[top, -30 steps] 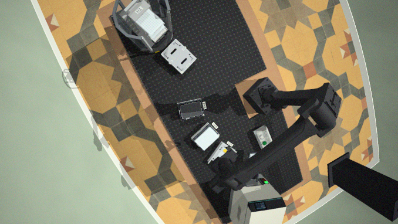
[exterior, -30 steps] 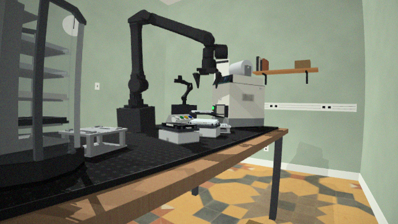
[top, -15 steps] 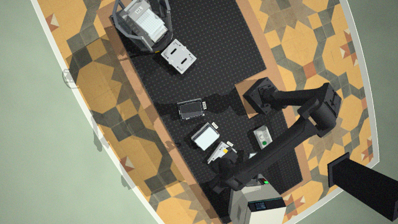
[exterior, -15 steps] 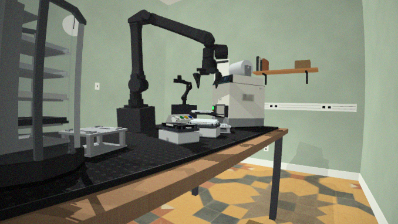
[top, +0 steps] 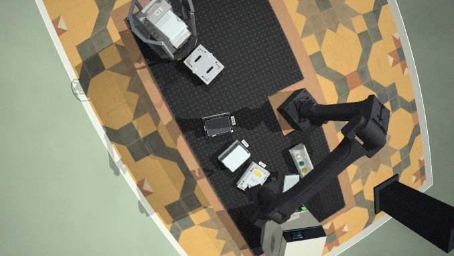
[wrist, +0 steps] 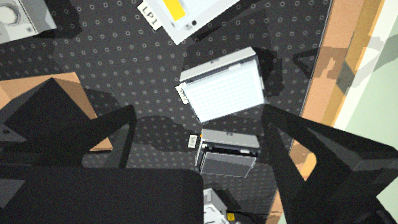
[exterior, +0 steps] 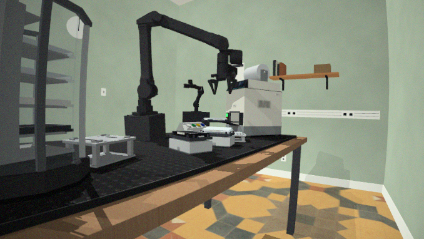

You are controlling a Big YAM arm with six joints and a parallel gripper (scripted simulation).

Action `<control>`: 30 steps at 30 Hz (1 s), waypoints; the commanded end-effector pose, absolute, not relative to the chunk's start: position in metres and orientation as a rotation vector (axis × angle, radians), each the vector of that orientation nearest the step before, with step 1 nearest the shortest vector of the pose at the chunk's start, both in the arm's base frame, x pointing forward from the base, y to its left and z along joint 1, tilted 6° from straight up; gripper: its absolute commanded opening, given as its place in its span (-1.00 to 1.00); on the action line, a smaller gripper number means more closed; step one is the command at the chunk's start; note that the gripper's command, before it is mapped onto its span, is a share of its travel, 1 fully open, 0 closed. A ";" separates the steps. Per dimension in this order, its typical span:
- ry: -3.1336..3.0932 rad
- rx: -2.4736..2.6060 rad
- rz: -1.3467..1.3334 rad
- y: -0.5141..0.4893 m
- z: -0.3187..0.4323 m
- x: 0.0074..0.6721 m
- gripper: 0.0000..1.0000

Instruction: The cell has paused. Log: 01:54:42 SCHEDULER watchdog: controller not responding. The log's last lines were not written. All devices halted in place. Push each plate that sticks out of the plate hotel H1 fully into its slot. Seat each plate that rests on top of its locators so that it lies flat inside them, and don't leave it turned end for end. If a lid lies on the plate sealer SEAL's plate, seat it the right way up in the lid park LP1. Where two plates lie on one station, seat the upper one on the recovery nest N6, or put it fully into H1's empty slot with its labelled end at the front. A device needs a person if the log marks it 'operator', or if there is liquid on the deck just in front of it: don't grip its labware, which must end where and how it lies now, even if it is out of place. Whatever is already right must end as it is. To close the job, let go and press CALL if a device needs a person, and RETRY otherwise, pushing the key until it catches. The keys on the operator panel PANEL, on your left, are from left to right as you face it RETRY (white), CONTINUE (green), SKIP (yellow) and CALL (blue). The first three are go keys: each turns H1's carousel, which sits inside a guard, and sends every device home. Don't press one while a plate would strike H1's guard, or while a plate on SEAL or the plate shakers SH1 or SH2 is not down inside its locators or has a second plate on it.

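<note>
With my gripper wide open and empty high above LP1, the white plate beside it looks perhaps askew, so a careless descent could knock it.

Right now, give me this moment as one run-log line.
tool: open, empty | position: high above deck near lid park LP1 | white plate: below tool, untouched | CALL/RETRY: not pressed
</note>
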State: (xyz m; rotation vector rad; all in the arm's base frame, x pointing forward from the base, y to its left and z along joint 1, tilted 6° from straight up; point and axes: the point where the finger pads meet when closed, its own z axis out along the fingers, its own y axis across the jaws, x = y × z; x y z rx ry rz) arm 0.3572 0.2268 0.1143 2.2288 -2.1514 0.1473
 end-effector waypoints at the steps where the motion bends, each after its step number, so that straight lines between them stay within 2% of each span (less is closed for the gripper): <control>1: -2.373 2.034 0.171 0.241 0.118 0.353 1.00; 20: -2.908 1.317 0.149 0.300 0.123 0.332 1.00; 30: -2.903 1.316 0.146 0.322 0.119 0.315 1.00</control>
